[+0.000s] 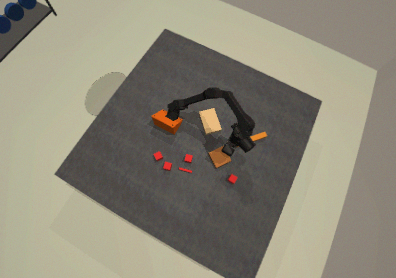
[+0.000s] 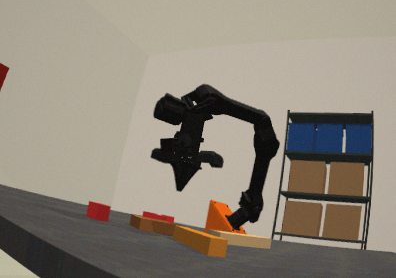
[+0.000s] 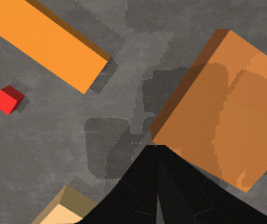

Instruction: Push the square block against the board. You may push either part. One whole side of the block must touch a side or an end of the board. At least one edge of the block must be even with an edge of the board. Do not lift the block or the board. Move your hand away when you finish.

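Overhead, the mat (image 1: 125,145) carried everything. The arm (image 1: 220,96) arched up from its orange base (image 1: 167,121), elbow high, wrist pitched down. The gripper (image 2: 181,186) hung above the mat, tips pinched fully together, gripping nothing. In the wrist view it sat just beside the block (image 3: 225,112), near one corner; contact couldn't be judged. The board (image 3: 45,42) lay apart from the block, angled, upper end cut off by frame. A tan slab (image 1: 210,120) sat between base and gripper, mostly hidden in the wrist view. Small red cubes (image 1: 158,155) were scattered nearby.
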Robot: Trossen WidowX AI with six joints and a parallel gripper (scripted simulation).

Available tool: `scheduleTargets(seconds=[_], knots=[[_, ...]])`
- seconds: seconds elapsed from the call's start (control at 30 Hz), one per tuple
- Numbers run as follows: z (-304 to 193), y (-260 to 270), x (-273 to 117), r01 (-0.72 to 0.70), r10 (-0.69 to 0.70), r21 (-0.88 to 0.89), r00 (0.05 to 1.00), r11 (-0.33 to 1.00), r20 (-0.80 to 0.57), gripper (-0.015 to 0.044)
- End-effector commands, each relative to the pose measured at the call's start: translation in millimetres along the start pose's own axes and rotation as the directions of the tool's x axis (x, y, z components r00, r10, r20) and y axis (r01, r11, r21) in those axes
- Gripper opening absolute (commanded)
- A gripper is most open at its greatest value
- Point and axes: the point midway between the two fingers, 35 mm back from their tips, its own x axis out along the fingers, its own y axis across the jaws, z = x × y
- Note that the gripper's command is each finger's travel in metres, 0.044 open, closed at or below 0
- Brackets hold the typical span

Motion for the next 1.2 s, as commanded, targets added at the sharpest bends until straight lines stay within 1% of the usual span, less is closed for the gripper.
scheduleTargets(seconds=[0.0, 0.27, 0.47, 0.6, 0.77, 1.17], knots=[[10.9, -34.9, 11.7, 0.005, -0.004, 0.131, 1.0, 0.991, -0.008, 0.0], [20.7, -108.4, 35.5, 0.016, -0.011, 0.383, 1.0, 0.924, -0.014, 0.0], [24.3, -148.1, 53.1, 0.005, -0.001, 0.525, 1.0, 0.851, -0.009, 0.0], [24.6, -149.3, 55.9, 0.005, 0.0, 0.529, 1.0, 0.849, -0.008, 0.0], [25.4, -149.2, 106.1, 0.003, 0.002, 0.528, 1.0, 0.849, -0.008, 0.0], [20.3, -145.4, 107.8, 0.003, 0.002, 0.529, 1.0, 0.849, -0.008, 0.0]])
